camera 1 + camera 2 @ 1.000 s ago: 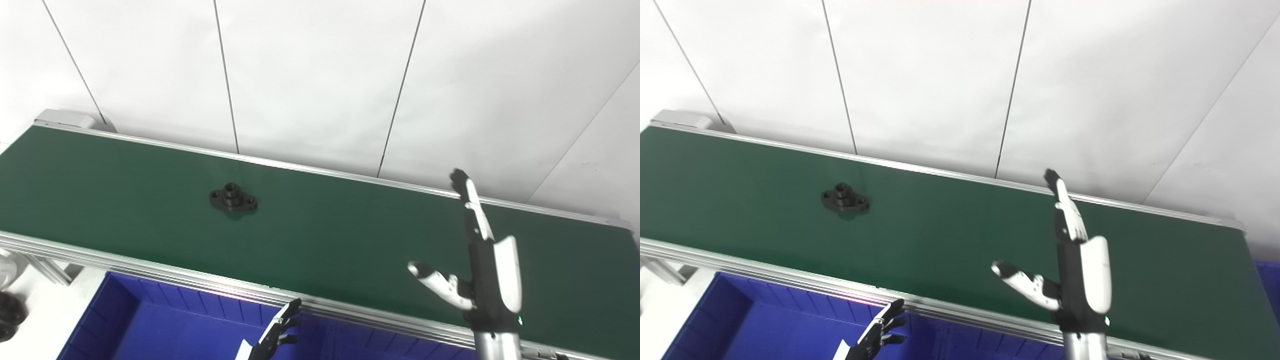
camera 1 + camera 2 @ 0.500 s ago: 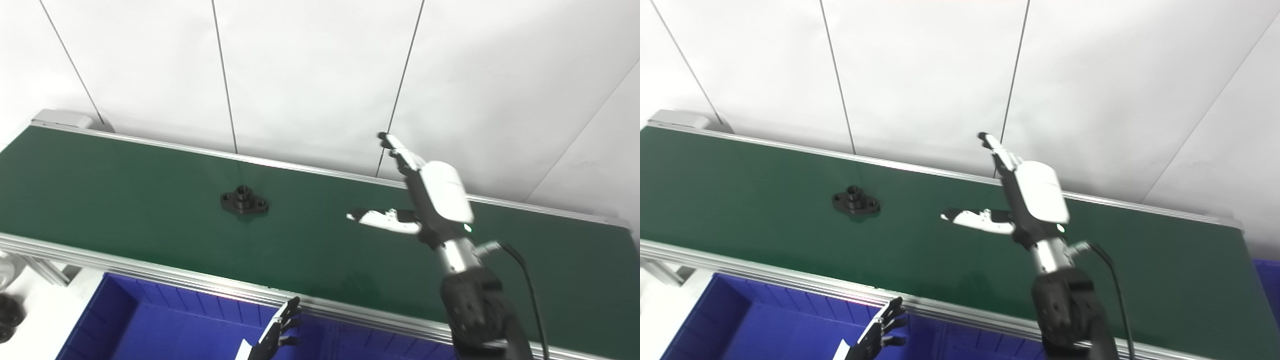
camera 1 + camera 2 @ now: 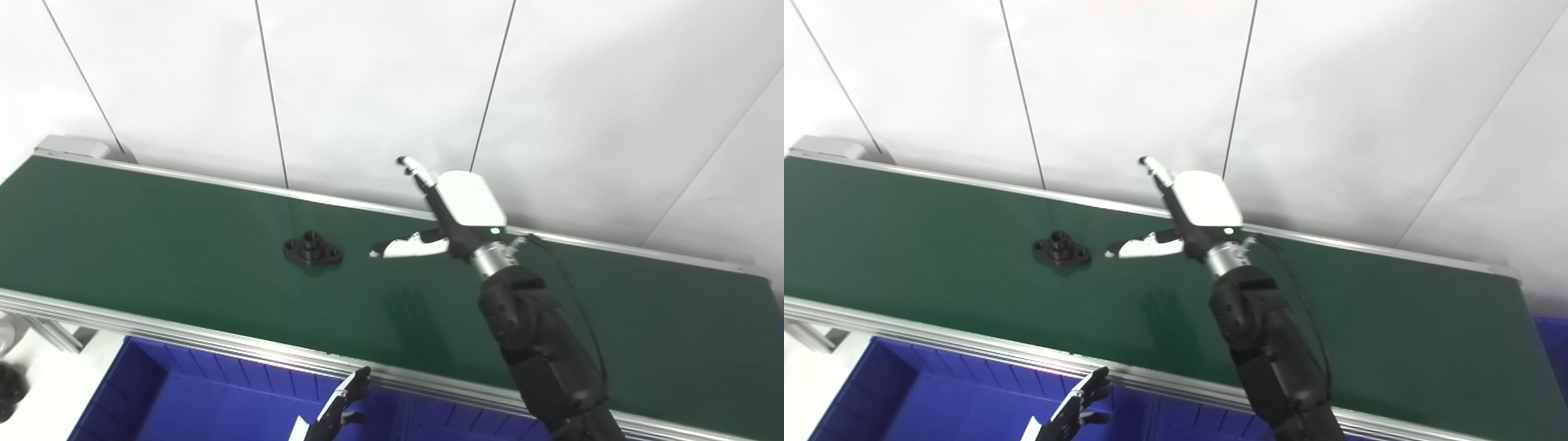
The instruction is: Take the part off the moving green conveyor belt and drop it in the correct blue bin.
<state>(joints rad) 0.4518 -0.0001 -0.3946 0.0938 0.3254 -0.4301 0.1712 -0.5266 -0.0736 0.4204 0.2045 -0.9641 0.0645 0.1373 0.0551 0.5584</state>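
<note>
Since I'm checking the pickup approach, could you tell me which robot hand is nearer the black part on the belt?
Right. The right robot hand is open above the belt, just right of the black part. The left robot hand is low over the blue bin.

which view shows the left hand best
Neither shows much, but the left eye view is slightly better: the left hand has its fingers apart above the blue bin, holding nothing. The right eye view shows the same hand lower, more cropped by the bottom edge.
</note>
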